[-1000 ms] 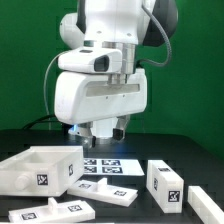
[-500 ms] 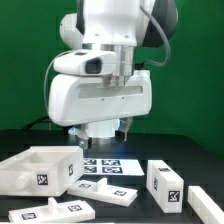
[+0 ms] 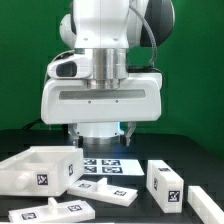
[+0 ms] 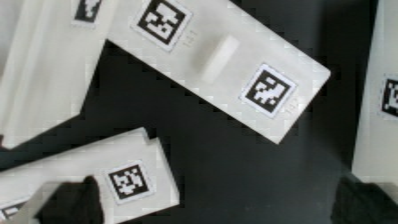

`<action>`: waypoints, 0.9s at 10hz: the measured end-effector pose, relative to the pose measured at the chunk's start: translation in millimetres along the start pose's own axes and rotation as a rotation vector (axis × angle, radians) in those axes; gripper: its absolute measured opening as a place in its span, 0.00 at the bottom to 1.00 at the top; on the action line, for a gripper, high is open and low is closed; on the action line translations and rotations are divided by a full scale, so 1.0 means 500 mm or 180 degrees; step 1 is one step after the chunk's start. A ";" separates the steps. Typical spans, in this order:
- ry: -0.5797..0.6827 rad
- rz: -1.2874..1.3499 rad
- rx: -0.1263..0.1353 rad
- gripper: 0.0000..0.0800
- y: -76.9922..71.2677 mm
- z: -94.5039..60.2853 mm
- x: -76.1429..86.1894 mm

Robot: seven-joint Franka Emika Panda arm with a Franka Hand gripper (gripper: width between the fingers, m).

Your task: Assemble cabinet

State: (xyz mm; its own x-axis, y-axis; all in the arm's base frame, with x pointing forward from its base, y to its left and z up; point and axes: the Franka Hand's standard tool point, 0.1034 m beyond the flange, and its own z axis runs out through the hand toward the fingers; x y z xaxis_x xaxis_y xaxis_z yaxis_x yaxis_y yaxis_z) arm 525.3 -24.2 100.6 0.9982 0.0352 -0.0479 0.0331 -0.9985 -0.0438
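The white arm (image 3: pixel 105 90) fills the middle of the exterior view, hanging over the black table (image 3: pixel 195 155). The cabinet lies in loose parts: its open box body (image 3: pixel 38 168) is at the exterior view's left, a flat panel (image 3: pixel 55 209) lies nearer than it, and a tagged block (image 3: pixel 165 183) sits at the right. The marker board (image 3: pixel 108 163) lies between them, beneath the arm. In the wrist view the gripper (image 4: pixel 214 200) shows dark fingertips (image 4: pixel 63 200) spread wide — nothing pinched — over a long panel (image 4: pixel 214 62) bearing two tags.
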 end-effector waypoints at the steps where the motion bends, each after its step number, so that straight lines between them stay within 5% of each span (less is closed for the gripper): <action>1: 0.0002 0.0212 0.0018 0.81 -0.002 0.000 0.000; 3: -0.0009 0.0700 0.0035 0.81 -0.008 0.006 -0.001; 9: -0.0215 0.1060 0.0021 0.81 -0.028 0.097 -0.027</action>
State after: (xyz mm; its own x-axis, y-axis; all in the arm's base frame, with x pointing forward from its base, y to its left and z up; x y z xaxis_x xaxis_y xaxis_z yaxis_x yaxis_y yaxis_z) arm 508.9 -8.8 53.6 0.9486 -0.2899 -0.1268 -0.2948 -0.9553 -0.0211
